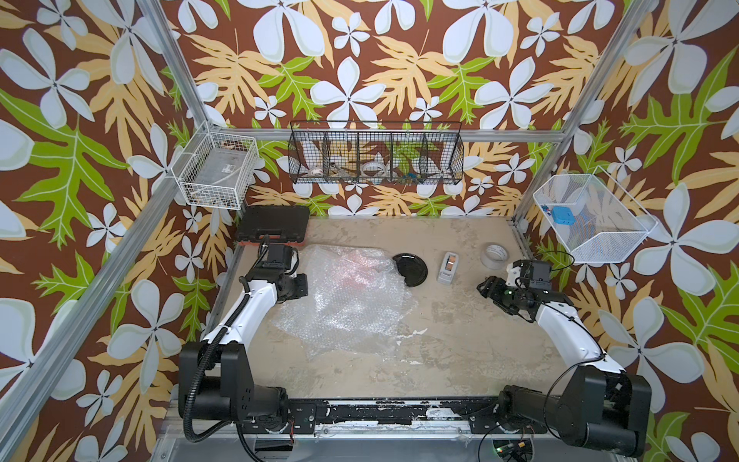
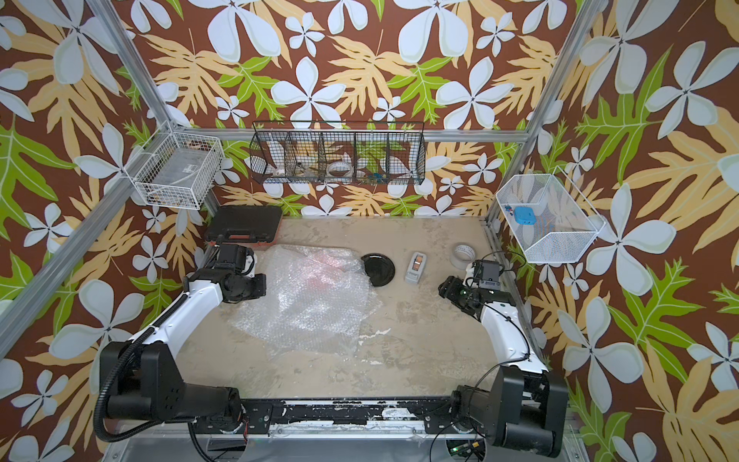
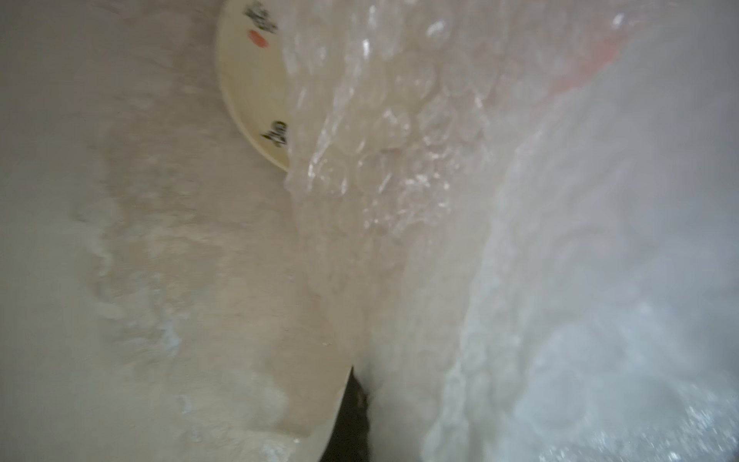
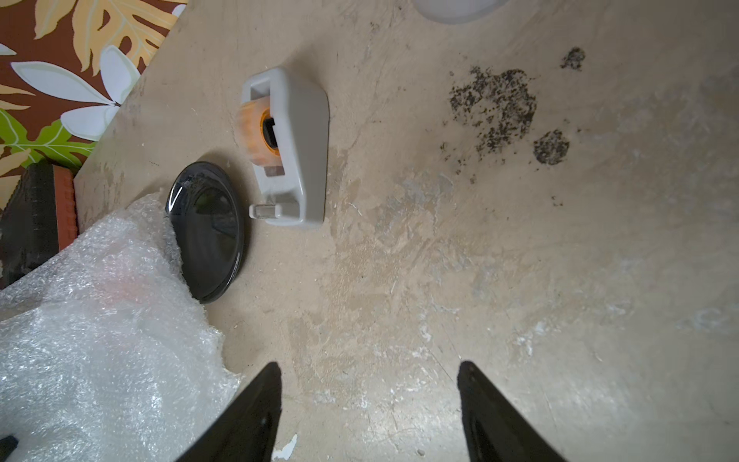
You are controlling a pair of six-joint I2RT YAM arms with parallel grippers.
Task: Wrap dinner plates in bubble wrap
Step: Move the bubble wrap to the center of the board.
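In both top views the wrap (image 1: 344, 296) (image 2: 312, 296) lies crumpled on the left half of the table (image 1: 460, 340). The left arm (image 1: 256, 296) reaches its left edge, and the gripper itself is hidden under the wrist. A reddish blur showing through the far part of the sheet is the orange plate (image 1: 358, 260). The black plate (image 1: 412, 272) (image 2: 380, 270) sits at the wrap's far right edge, partly covered. Right of it stand a dispenser (image 1: 448, 268) and a tape roll (image 1: 495, 255). The right gripper (image 1: 486, 287) hovers well apart from the wrap, over bare table.

Left wrist: blurred. The left gripper (image 3: 358, 400) is closed, with the wrap (image 3: 400, 180) drawn in to its one visible dark finger – pinched there. The cream plate (image 3: 256, 92) pokes out from under the sheet's edge.

Right wrist: the right gripper (image 4: 368, 366) has its fingers spread wide, holding nothing. Beyond lie the black plate (image 4: 208, 236) – one side under the wrap (image 4: 100, 340) – and the dispenser (image 4: 292, 148) just beside it.
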